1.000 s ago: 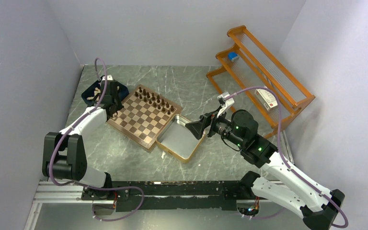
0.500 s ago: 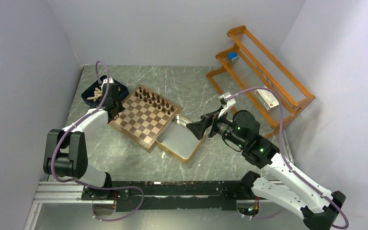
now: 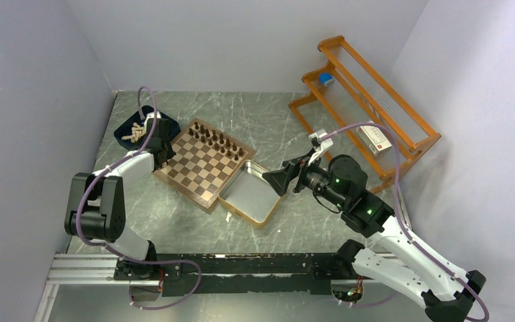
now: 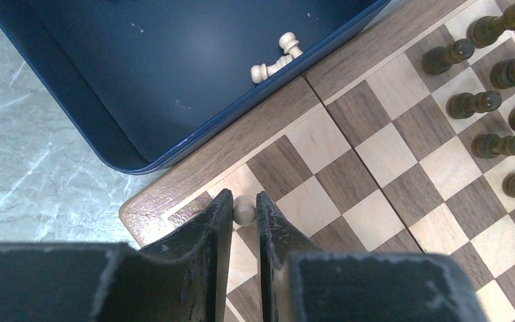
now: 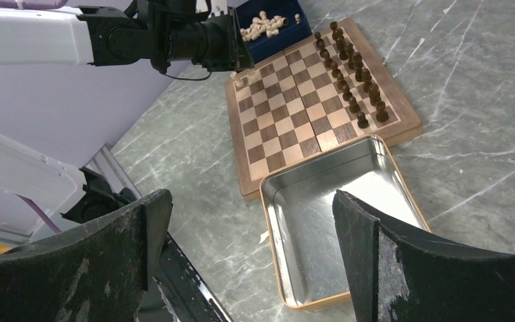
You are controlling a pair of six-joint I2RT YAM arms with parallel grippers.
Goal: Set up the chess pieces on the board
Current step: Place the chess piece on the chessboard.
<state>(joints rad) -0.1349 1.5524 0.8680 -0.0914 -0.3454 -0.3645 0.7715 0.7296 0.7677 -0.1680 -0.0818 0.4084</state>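
The wooden chessboard [image 3: 204, 163] lies at centre left, also in the left wrist view [image 4: 389, 168] and the right wrist view [image 5: 308, 107]. Several dark brown pieces [image 3: 218, 139] stand along its far side [image 4: 489, 100] [image 5: 352, 90]. My left gripper [image 3: 161, 155] is over the board's left corner, shut on a pale tan piece [image 4: 245, 209] above the corner squares [image 5: 239, 81]. More pale pieces [image 3: 134, 131] lie in the navy tray [image 4: 107, 87] [image 5: 263, 25]. My right gripper [image 3: 273, 182] is wide open and empty, above the silver tin.
The silver gold-rimmed tin [image 3: 249, 192] sits empty beside the board's right edge [image 5: 288, 268]. The navy tray [image 3: 122, 137] touches the board's far left corner. An orange wooden rack [image 3: 365, 100] stands at the back right. Walls close in left and right.
My left gripper has lowered over the board's left corner, carrying the pale piece. The right arm has barely shifted.
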